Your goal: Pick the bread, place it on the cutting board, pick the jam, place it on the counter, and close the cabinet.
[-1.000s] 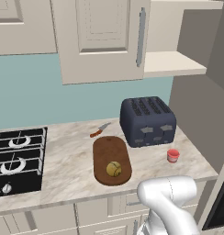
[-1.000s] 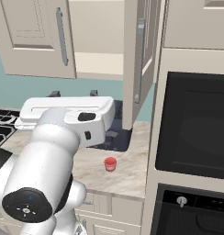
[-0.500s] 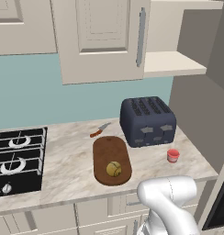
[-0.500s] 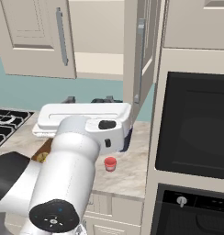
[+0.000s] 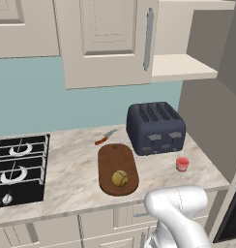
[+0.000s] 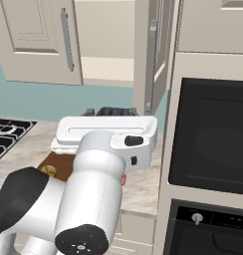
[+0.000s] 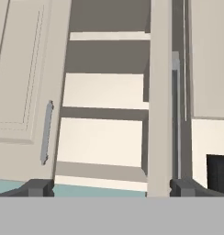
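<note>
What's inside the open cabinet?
The cabinet shows just pale bare shelves in the hand view. The swung-out right door hides a strip of the inside.

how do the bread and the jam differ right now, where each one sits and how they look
The bread is a round golden-brown roll lying on the dark cutting board; the jam is a squat red jar with a red lid standing upright on the bare counter. The bread sits left of the toaster, the jam in front of its right end. Both are small and lie apart from the toaster.
</note>
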